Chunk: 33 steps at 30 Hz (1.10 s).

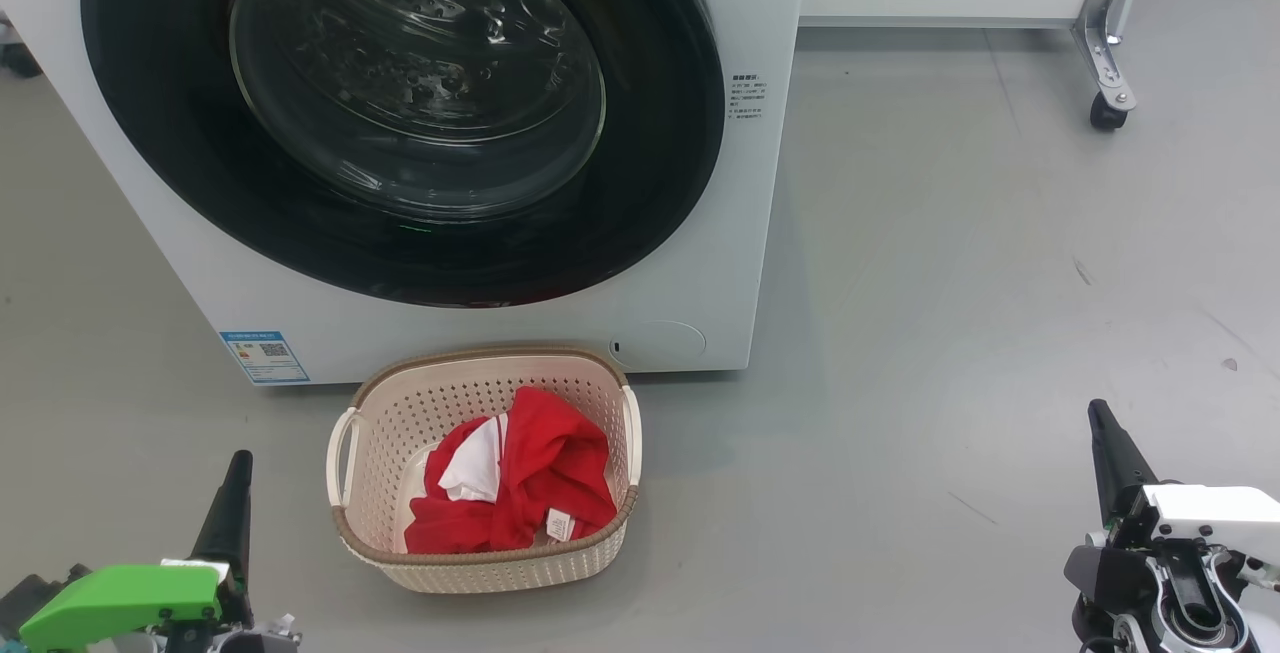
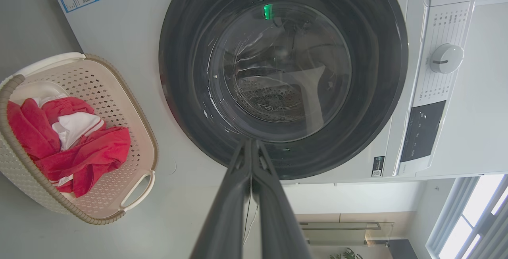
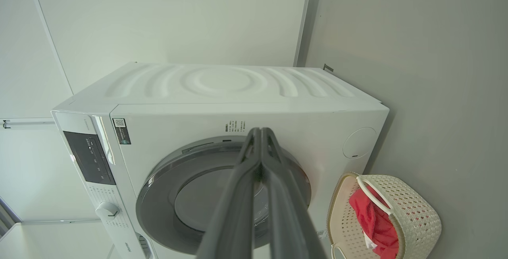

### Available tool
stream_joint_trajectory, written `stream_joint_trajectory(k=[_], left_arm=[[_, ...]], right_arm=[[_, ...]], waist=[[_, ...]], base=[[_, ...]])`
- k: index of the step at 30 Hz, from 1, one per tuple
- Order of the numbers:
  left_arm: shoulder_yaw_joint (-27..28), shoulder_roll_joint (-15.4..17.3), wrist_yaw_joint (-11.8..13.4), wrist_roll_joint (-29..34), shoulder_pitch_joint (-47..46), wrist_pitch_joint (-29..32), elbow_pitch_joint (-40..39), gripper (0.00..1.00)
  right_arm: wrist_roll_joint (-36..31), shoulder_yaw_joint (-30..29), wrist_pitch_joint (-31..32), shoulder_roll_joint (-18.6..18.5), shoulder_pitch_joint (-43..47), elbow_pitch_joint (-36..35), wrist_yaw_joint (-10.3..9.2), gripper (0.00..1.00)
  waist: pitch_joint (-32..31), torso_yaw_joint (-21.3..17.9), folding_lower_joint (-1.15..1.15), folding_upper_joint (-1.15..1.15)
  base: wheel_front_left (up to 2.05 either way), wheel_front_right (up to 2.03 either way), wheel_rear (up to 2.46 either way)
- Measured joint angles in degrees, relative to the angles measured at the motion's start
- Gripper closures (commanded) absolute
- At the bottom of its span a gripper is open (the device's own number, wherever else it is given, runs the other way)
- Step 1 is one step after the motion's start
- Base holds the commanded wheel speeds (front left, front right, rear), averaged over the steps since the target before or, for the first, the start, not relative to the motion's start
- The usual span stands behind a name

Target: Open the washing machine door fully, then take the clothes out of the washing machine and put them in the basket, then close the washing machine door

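Door (image 1: 400,113) top beyond head view's edge.

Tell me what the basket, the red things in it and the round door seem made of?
The basket looks like matte cream moulded plastic, with even rows of punched holes; its brown rim only imitates weave. The clothes are soft fabric, crumpled in folds, with a sewn white label. The washing machine door seems a glossy black ring, probably plastic, around clear glass showing reflections.

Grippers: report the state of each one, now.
Left gripper: closed, holding nothing.
Right gripper: closed, holding nothing.
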Motion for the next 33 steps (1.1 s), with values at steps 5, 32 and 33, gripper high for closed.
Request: stream_joint_trajectory(k=[5,32,33], left_arm=[[0.0,0.0,0.0,0.0,0.0,0.0,0.1,1.00],[0.2,-0.2,0.0,0.0,-0.2,0.1,0.7,1.00],[0.2,-0.2,0.0,0.0,-0.2,0.1,0.7,1.00]], right_arm=[[0.0,0.0,0.0,0.0,0.0,0.0,0.00,1.00],[0.0,-0.2,0.0,0.0,0.0,0.2,0.00,1.00],[0.0,-0.2,0.0,0.0,0.0,0.2,0.00,1.00]], waist=[[0.0,0.0,0.00,0.00],[0.0,0.0,0.00,0.00],[0.0,0.0,0.00,0.00]], base=[[0.00,0.00,0.00],[0.00,0.00,0.00],[0.00,0.00,0.00]])
